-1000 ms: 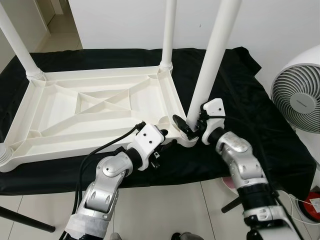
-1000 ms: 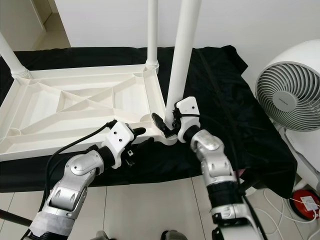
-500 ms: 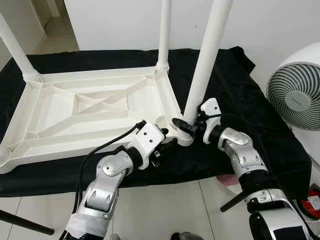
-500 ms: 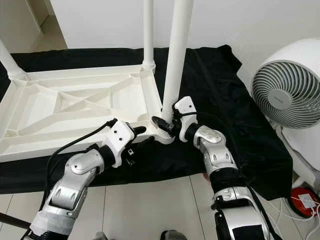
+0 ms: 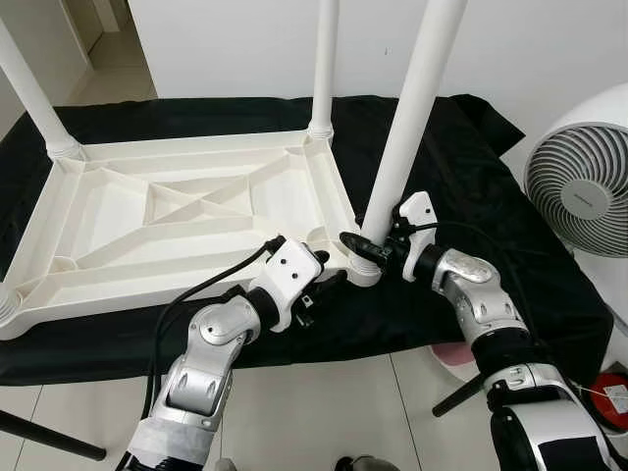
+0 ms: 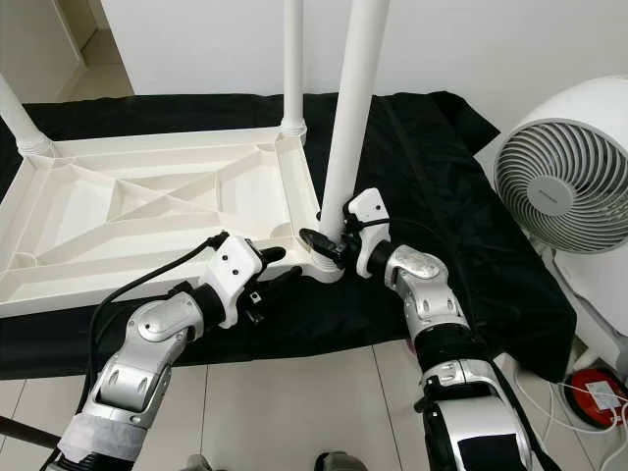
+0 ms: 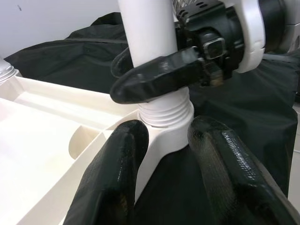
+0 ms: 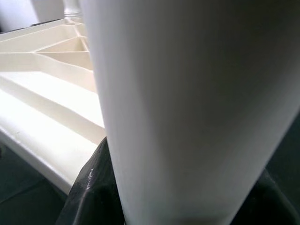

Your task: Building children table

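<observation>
- Two grippers meet at near right corner of upturned white table top (image 5: pixel 186 211) on black cloth (image 5: pixel 471 186); right gripper (image 5: pixel 365 245) clenched around table leg (image 5: pixel 407 128) base.
- Left wrist view: left gripper (image 7: pixel 168 154) released, fingers (image 7: pixel 115 187) straddling corner socket (image 7: pixel 166 129).
- Right wrist view: leg close up.

1. Your right wrist camera sits hard up against a thick white table leg (image 8: pixel 187 108), which runs down the frame and takes up most of it.
2. Beside the leg you see the underside of the white tabletop (image 8: pixel 47 93), its raised ribs crossing at angles.
3. A black finger (image 8: pixel 96 187) of the right pincer lies against the leg's lower part.
4. Black cloth (image 8: pixel 18 192) shows under the tabletop's edge.
5. Another leg's base (image 8: pixel 71 6) stands at the far corner.
</observation>
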Controlling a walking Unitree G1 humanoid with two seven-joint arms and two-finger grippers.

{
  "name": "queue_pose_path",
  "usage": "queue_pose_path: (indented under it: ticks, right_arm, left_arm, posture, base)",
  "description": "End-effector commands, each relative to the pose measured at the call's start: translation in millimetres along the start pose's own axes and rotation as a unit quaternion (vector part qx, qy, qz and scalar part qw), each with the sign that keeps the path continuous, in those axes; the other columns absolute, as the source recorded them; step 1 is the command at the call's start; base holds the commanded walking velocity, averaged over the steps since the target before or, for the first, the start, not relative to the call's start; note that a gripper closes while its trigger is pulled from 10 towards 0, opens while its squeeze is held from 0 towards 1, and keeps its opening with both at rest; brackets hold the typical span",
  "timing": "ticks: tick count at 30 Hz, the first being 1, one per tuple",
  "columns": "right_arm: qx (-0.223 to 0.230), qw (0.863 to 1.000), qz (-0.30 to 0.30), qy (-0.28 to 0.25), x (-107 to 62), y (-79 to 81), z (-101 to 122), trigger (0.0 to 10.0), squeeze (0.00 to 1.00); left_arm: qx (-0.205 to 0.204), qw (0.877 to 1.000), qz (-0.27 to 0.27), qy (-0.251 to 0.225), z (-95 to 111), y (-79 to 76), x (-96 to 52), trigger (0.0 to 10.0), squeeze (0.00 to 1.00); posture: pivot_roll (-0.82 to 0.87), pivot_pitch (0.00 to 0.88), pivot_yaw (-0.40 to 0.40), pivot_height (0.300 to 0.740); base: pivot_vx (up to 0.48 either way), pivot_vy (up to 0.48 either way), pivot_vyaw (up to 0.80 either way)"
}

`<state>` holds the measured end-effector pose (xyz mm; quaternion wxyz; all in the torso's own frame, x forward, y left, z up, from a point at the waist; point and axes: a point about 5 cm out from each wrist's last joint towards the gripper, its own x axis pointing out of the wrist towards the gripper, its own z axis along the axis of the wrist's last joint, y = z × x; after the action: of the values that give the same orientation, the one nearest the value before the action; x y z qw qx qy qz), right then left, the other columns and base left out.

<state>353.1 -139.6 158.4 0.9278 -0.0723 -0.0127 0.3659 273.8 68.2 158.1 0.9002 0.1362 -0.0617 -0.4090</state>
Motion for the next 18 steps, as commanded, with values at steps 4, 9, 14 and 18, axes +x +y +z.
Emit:
queue_pose_path:
  ticks: [4,9,14,18]
  right_arm:
    - [0.015,0.998,-0.051,0.013,-0.3,3.0,-5.4,10.0,0.0]
    - [0.051,0.994,-0.099,-0.012,3.9,22.7,-1.7,10.0,0.0]
    - [0.079,0.981,-0.178,-0.019,5.2,38.2,1.1,10.0,0.0]
    - [0.074,0.942,-0.327,-0.018,-1.6,45.9,0.9,10.0,0.0]
  left_arm:
    - [0.004,0.998,0.059,0.003,0.1,5.7,-1.0,10.0,0.0]
    - [0.004,0.998,0.06,0.003,0.6,5.3,-2.1,10.0,0.0]
    - [0.004,0.998,0.061,0.004,0.2,5.3,-3.1,10.0,0.0]
    - [0.003,0.998,0.061,0.003,-0.2,4.8,-2.3,10.0,0.0]
  posture:
    - [-0.11,0.061,0.004,0.74]
    - [-0.1,0.067,0.001,0.74]
    - [-0.1,0.07,-0.001,0.74]
    - [-0.1,0.07,-0.001,0.74]
  base:
    - [0.0,0.0,0.0]
    - [0.0,0.0,0.0]
    - [0.0,0.0,0.0]
    - [0.0,0.0,0.0]
